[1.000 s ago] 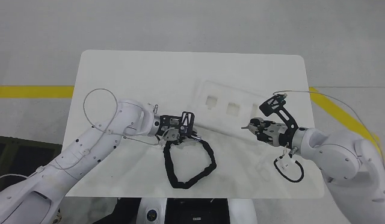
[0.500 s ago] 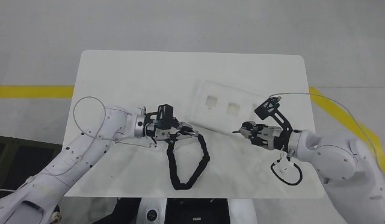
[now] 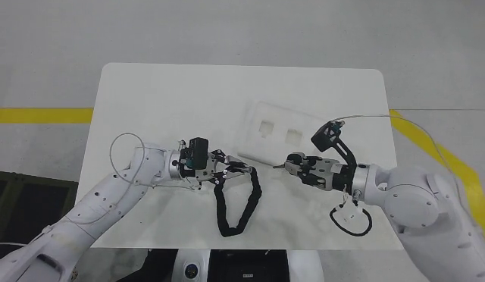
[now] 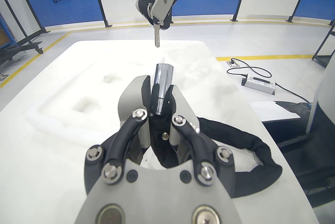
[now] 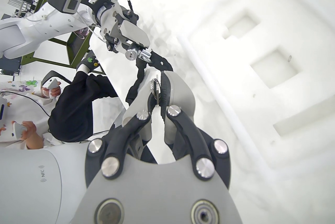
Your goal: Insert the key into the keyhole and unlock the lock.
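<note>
Left wrist view: key (image 4: 157,36) against the floor and table edge

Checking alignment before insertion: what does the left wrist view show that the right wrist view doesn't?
Left wrist: the key, blade jutting from the right tool, apart from the lock. Right wrist: the keyhole on the lock's end. Both: the lock clamped in the left tool, the black chain, the foam tray.

Grey floor (image 3: 227,17), yellow line (image 3: 45,115); blue fence panels (image 4: 73,8) behind white table (image 3: 151,92).
</note>
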Controlling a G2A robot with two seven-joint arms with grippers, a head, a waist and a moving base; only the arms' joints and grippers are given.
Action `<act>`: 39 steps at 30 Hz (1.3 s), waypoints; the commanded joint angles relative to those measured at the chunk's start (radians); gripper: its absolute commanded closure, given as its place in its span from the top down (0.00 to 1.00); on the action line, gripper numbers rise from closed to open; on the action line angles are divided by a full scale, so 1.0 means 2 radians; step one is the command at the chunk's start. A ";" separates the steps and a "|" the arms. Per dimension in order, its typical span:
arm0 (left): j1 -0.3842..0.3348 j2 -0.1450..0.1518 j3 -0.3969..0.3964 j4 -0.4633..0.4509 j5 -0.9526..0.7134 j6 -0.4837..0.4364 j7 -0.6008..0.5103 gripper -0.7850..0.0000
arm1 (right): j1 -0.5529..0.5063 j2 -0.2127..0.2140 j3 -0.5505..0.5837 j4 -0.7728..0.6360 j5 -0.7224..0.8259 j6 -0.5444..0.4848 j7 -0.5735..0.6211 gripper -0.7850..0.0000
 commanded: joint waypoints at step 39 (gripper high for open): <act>-0.043 -0.014 0.087 0.068 0.092 0.139 0.196 0.00 | 0.019 -0.003 -0.019 0.017 0.050 -0.043 0.000 0.00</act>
